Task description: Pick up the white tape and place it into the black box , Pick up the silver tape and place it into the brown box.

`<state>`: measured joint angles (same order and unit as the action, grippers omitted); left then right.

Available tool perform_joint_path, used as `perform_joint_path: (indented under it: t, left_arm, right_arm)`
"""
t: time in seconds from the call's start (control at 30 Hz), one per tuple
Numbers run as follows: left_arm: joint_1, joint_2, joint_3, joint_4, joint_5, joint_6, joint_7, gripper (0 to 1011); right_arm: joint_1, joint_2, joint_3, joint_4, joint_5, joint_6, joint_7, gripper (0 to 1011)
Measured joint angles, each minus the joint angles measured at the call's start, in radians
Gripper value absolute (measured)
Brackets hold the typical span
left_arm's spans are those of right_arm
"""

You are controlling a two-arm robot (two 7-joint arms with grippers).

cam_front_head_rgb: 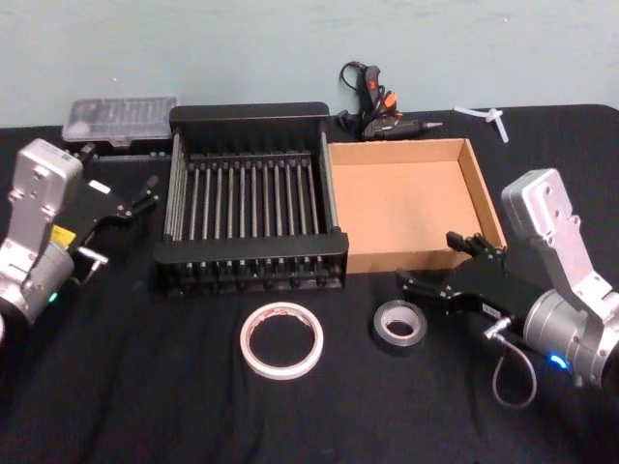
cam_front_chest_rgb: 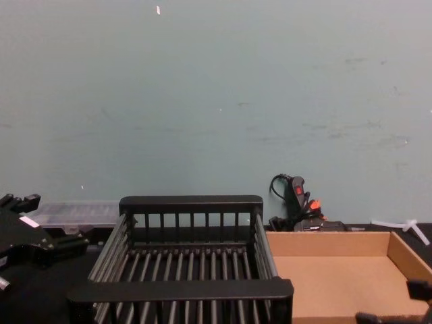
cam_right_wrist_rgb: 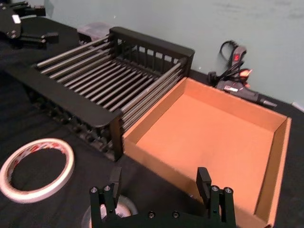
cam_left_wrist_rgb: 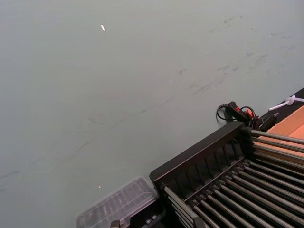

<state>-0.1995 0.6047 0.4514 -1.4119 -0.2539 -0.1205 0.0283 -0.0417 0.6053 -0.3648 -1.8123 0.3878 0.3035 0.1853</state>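
Observation:
The white tape (cam_front_head_rgb: 281, 339) lies flat on the black cloth in front of the black box (cam_front_head_rgb: 251, 114); it also shows in the right wrist view (cam_right_wrist_rgb: 35, 168). To its right lies the silver tape (cam_front_head_rgb: 400, 326), near the brown box (cam_front_head_rgb: 406, 208). My right gripper (cam_front_head_rgb: 435, 263) hovers open just right of and above the silver tape, its fingers (cam_right_wrist_rgb: 203, 179) spread beyond the roll (cam_right_wrist_rgb: 121, 209), which is partly hidden behind them in the right wrist view. My left gripper (cam_front_head_rgb: 131, 208) is open, raised left of the black box (cam_front_chest_rgb: 189, 202). Both boxes hold nothing.
A clear plastic case (cam_front_head_rgb: 121, 118) sits behind the black box at the left. A glue gun with a cord (cam_front_head_rgb: 382, 111) lies behind the brown box (cam_right_wrist_rgb: 213, 133), and a white plastic piece (cam_front_head_rgb: 493, 118) lies at the back right. A teal wall backs the table.

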Motion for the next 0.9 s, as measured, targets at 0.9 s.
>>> perform_joint_path:
  t: [0.9]
  left_arm:
    - [0.0,0.0,0.0,0.0,0.0,0.0,0.0,1002]
  right_arm:
    - [-0.067,-0.026,0.043,-0.047,-0.016,0.151,0.025,1003]
